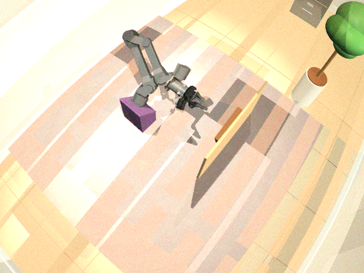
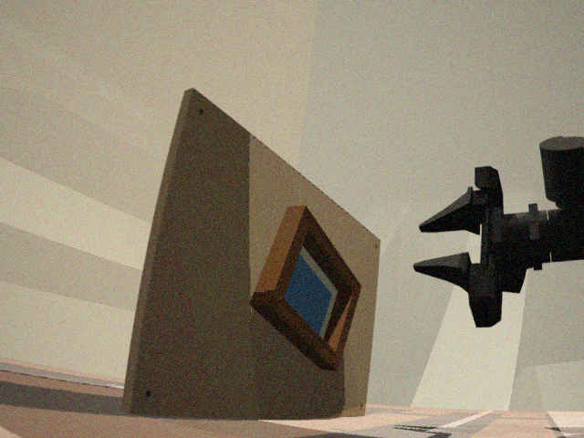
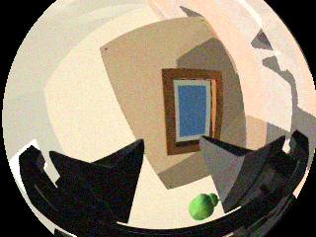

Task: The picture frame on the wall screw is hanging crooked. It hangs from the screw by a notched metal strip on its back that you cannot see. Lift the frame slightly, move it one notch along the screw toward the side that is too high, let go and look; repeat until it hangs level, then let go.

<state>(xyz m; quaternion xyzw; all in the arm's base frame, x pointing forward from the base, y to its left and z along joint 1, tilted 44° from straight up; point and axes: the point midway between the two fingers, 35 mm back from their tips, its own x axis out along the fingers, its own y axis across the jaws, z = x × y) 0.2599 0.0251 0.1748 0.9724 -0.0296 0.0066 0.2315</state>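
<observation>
- Judging by its slant against the upright board, the picture frame hangs there crooked, its left side too high in the exterior view.
- The claw stands apart from it, fingers spread, nothing between them.
- An off-centre approach could knock the frame round instead of gripping it.
- Too little lift might leave the hidden strip caught; too much could unhook it and drop the frame.
- A long sideways move may skip a notch and reverse the tilt.
- Hard patches of shadow cross the board, so a shadow edge could be misread as the frame's edge.
- A pink-and-grey patchwork rug lies under the board and the purple block at the arm's foot.
- Beyond are a potted plant and a grey cabinet.
</observation>
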